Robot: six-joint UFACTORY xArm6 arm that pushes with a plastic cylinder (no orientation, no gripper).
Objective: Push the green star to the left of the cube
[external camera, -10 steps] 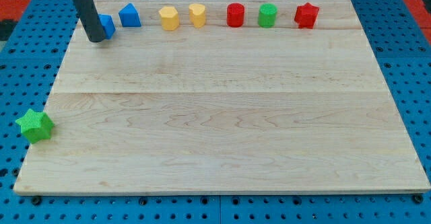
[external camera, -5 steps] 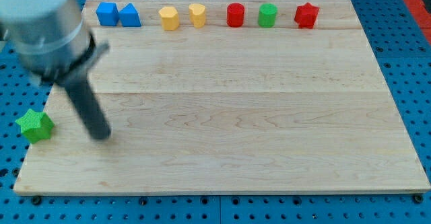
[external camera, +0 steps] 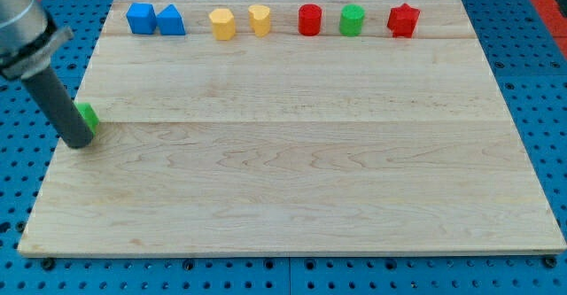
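The green star (external camera: 88,115) lies at the board's left edge, mostly hidden behind my rod; only a small green part shows. My tip (external camera: 78,141) touches the board just below and left of it, against the star. The blue cube (external camera: 140,18) sits at the view's top left, first in the row along the top edge. The star is well below the cube and to its left.
Right of the cube along the top edge stand a blue house-shaped block (external camera: 171,19), two yellow blocks (external camera: 222,23) (external camera: 259,19), a red cylinder (external camera: 309,19), a green cylinder (external camera: 353,19) and a red star (external camera: 403,19). The wooden board (external camera: 292,153) rests on a blue pegboard.
My tip swung from the cube down the board, then left to the star. The green star has moved up and right from the board's lower left edge.
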